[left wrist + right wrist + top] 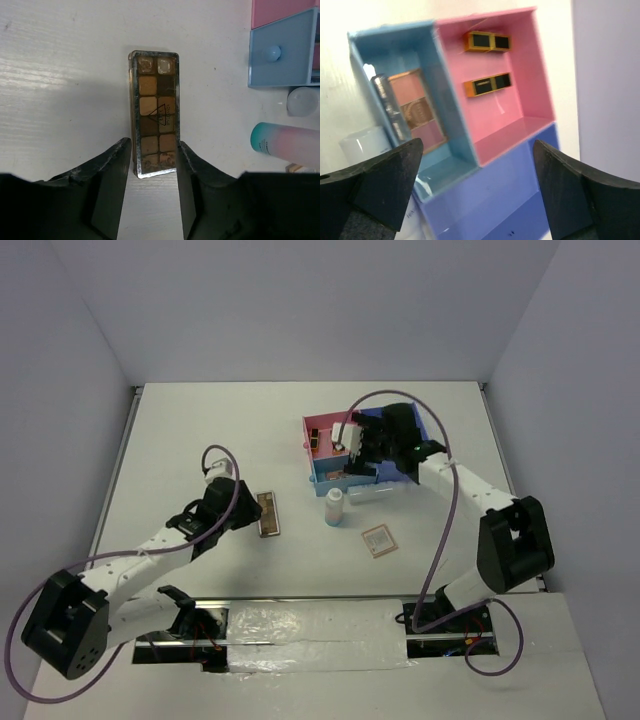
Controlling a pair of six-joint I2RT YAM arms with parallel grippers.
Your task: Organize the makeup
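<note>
The long brown palette (268,512) lies flat on the table left of centre. My left gripper (154,145) has its fingers part open above the palette's (155,100) near end and is not yet shut on it. Over the pink-and-blue tray (318,430) my right gripper (477,150) hangs open with nothing held. The tray's pink compartment holds two black-gold pieces (487,41) (487,85). A pink-and-brown compact (417,112) leans in the light-blue one. A whitish bottle (335,507) and a square compact (379,540) sit on the table.
The tray's blue drawer front (282,50) stands at the upper right of the left wrist view. Below it are a white cap (302,100) and a teal-and-pink bottle (290,145). A clear whitish cylinder lies at the tray's near side.
</note>
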